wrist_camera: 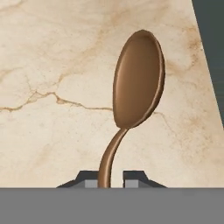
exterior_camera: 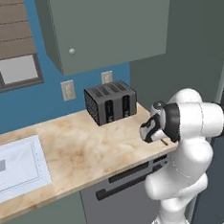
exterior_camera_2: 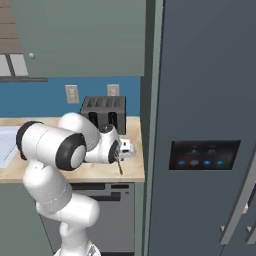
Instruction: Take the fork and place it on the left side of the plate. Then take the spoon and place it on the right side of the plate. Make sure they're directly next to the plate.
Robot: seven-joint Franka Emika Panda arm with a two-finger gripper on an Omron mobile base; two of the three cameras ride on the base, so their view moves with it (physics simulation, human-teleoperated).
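Marble counter [wrist_camera: 52, 65], brown spoon [wrist_camera: 138, 78] clamped by its handle between jaws

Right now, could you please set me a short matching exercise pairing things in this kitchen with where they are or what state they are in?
Things:
1. spoon
2. toaster
3. claw
4. cabinet knob

Places or states:
A. at the back of the counter, below the wall sockets
B. shut on a brown handle
C. on the grey-green door above the counter
D. bowl over the marble top, near its right edge

Pairs: 1-D, 2-A, 3-B, 4-C
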